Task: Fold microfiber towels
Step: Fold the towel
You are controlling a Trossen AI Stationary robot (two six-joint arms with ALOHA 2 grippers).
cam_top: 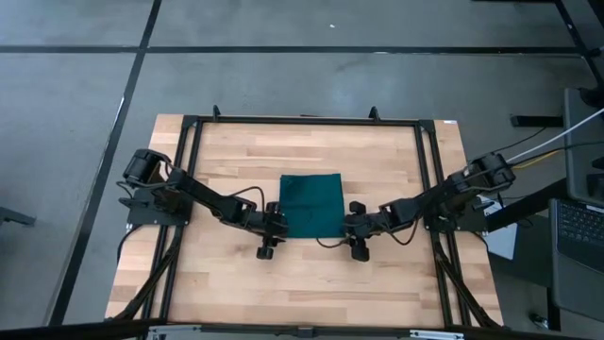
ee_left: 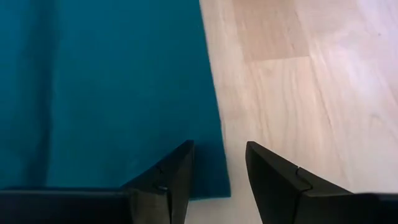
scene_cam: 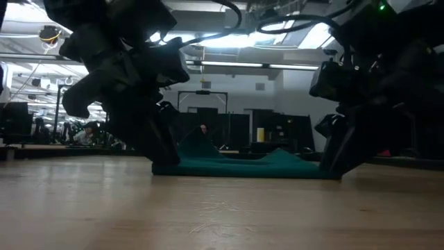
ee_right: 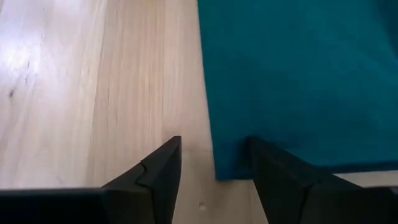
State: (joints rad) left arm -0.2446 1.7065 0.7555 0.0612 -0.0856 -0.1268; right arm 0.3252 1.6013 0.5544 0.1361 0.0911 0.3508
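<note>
A dark teal towel [cam_top: 311,204] lies flat near the middle of the wooden table [cam_top: 311,283], roughly square, with both arms reaching in to its near edge from either side. The left gripper [ee_left: 219,171] sits at the towel's near left corner: its two fingers are parted by a narrow gap, one finger resting over the cloth and the other over bare wood, so the side edge of the towel runs between them. The right gripper [ee_right: 214,165] mirrors this at the near right corner, fingers likewise apart with the corner of the cloth lying in the gap, one finger on the towel and one on the wood. Neither pair has closed on anything yet; the cloth under them looks flat and unpinched. From table height the towel shows as a low strip between the two grippers, with a small rise or two in the cloth behind, and both sets of fingers reach down to the table surface at its ends. This looks like the start of a fold, the moment just ahead of the grasp. The next move would call for both grippers to close on their corners together, catching the thin edge without sliding it, then to lift evenly and carry the near edge over toward the far edge so that the corners meet squarely.
</note>
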